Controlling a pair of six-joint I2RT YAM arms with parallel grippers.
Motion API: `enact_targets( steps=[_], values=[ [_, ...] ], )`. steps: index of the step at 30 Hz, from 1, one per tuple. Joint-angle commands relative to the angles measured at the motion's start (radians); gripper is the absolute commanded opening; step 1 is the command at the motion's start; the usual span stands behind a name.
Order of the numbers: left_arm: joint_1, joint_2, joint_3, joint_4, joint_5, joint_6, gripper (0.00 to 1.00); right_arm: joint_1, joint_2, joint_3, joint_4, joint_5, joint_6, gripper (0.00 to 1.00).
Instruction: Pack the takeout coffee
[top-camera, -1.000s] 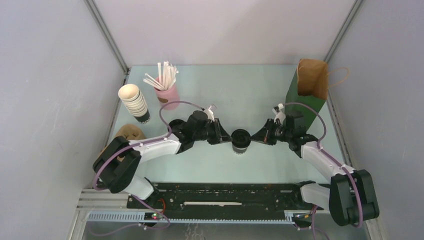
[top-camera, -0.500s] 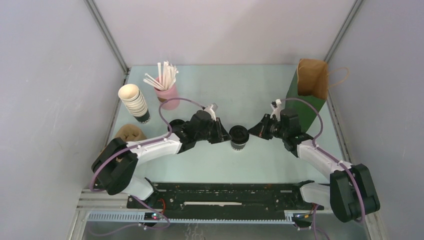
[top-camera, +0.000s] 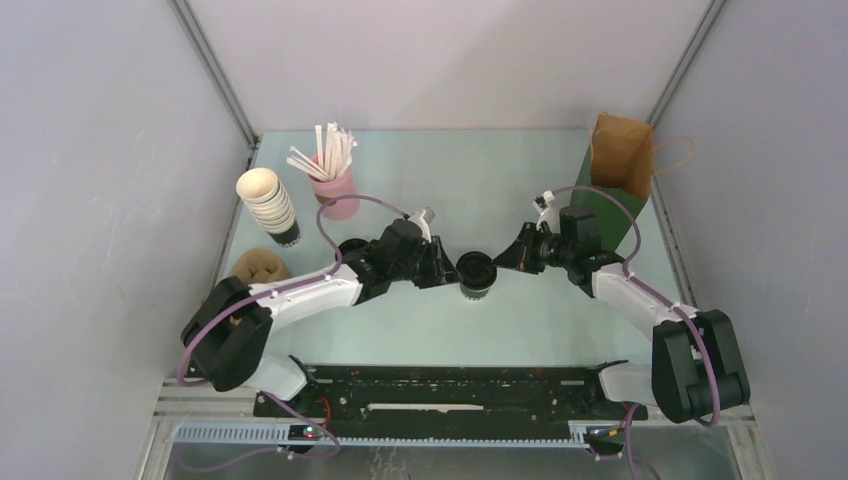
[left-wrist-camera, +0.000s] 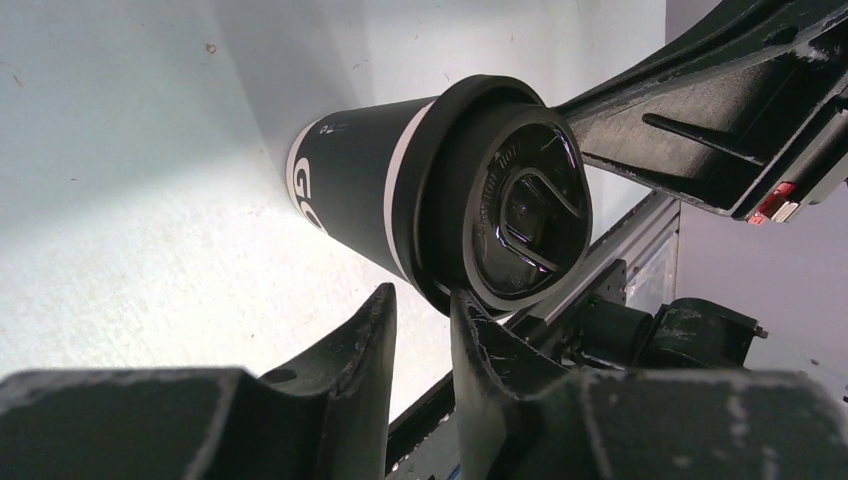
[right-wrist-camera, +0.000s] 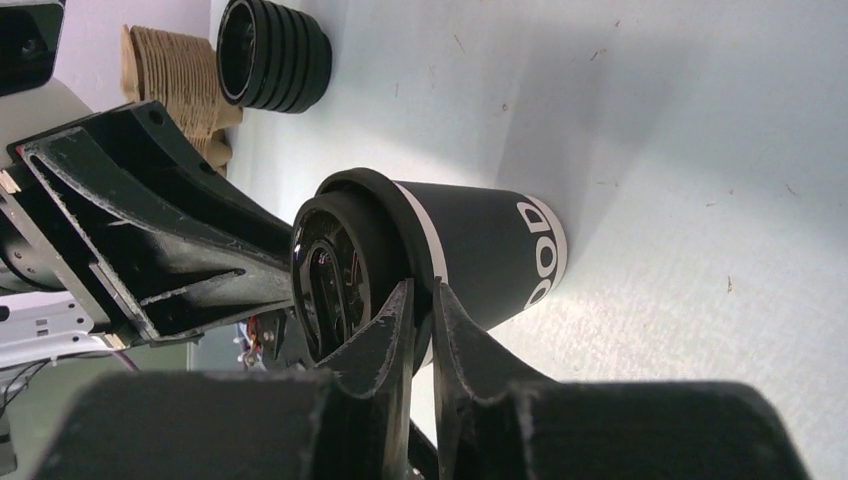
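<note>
Cup: the coffee cup (top-camera: 476, 275) stands upright on the desk (top-camera: 500, 190), flanked by both tools
Left tool: the left tool (left-wrist-camera: 420, 295) has its fingers a little apart with nothing between them, and the cup sits just ahead of the tips, with the lid (left-wrist-camera: 520, 215) at finger height
Right tool: the right tool (right-wrist-camera: 420, 290) shows only a thin slit between its fingers, with the lid rim right at the tips; I cannot tell whether it pinches the rim or only touches it
Axis: the cup's long axis is vertical, crossing the line that both tools point along
Nearer arm: each tool is about equally close to the cup, but the paper bag (top-camera: 620, 160) stands behind the right tool, well apart from the left
Judgement: the right arm looks better placed to carry the cup, provided its fingers spread wide enough for the body
</note>
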Motion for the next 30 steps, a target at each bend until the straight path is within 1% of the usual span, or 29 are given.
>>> enact_targets(
  steps=[1,5,8,11,14,17,21,26,30],
  values=[
    [-0.001,-0.025,0.005,-0.072,0.034,0.046,0.32,0.004,0.03,0.022,-0.143,-0.098,-0.052,0.2],
    [0.007,-0.039,0.011,-0.073,0.044,0.049,0.34,0.002,0.031,0.04,-0.143,-0.1,-0.06,0.26],
    [0.013,-0.037,0.028,-0.072,0.062,0.054,0.35,-0.005,0.052,0.074,-0.175,-0.1,-0.084,0.27],
    [0.019,-0.041,0.042,-0.074,0.079,0.06,0.39,-0.018,0.068,0.102,-0.193,-0.103,-0.096,0.29],
    [0.031,-0.056,0.051,-0.083,0.083,0.065,0.39,-0.023,0.075,0.134,-0.217,-0.103,-0.109,0.32],
    [0.041,-0.074,0.059,-0.108,0.089,0.082,0.41,-0.023,0.068,0.158,-0.236,-0.086,-0.119,0.35],
    [0.048,-0.1,0.068,-0.15,0.088,0.107,0.43,-0.014,0.055,0.184,-0.26,-0.078,-0.119,0.38],
    [0.065,-0.133,0.072,-0.17,0.096,0.129,0.47,-0.007,0.031,0.209,-0.303,-0.017,-0.123,0.41],
    [0.086,-0.147,0.094,-0.183,0.109,0.145,0.5,0.024,0.003,0.248,-0.384,0.078,-0.155,0.47]
  ],
)
